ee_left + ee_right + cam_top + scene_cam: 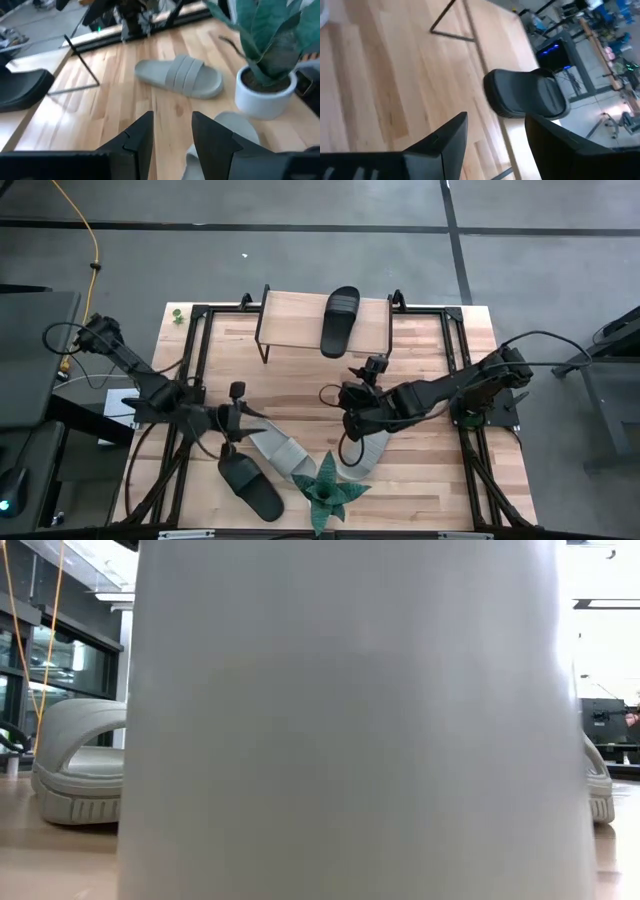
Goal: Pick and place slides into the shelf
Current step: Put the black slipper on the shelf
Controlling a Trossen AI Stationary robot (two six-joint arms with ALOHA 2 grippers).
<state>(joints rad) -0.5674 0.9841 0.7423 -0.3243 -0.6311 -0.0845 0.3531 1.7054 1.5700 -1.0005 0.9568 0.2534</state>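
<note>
Across the middle of the frame, the pale wooden tabletop (430, 470) sits on grey concrete floor (300, 250) crossed by dark lines. One black slide (340, 320) lies on the shelf (290, 320) up top. Left tool (236, 420) hangs narrowly parted and empty near a beige slide (280, 448); right tool (352, 393) about half open, empty. Potted plant (325, 495) at bottom centre.
</note>
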